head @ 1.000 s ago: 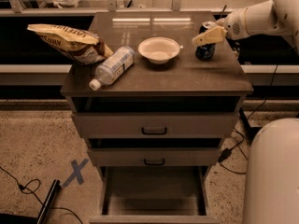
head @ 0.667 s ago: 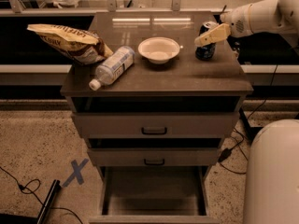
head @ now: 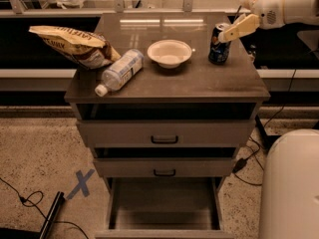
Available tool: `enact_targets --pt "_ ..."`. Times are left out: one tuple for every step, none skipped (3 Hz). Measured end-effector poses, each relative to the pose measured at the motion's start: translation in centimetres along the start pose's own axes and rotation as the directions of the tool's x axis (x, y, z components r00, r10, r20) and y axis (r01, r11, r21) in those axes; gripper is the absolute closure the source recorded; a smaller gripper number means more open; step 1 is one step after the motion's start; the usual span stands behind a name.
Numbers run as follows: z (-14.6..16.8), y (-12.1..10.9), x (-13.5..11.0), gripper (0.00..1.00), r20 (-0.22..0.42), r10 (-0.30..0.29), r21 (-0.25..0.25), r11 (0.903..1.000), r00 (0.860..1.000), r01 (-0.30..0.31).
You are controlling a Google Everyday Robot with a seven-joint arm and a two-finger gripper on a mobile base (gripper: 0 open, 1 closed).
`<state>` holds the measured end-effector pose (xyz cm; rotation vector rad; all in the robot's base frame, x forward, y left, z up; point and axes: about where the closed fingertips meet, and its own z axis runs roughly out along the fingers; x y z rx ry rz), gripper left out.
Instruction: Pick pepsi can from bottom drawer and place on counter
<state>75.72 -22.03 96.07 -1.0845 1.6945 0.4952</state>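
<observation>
The pepsi can stands upright on the counter, near its right rear corner. My gripper comes in from the upper right; its cream fingers hang open at the can's top right rim and do not wrap the can's body. The bottom drawer is pulled out at the foot of the cabinet and its flat inside is bare.
On the counter are a chip bag at the left, a clear plastic bottle on its side, and a white bowl in the middle. My white base stands at the lower right. Cables and a blue tape cross lie on the floor.
My gripper has moved up and to the right, away from the can. The can stays standing on the counter.
</observation>
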Motion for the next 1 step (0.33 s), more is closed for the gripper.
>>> enact_targets --pt "-0.24 0.02 -0.41 0.0 0.005 -0.011 0.0 0.9999 1.0 0.011"
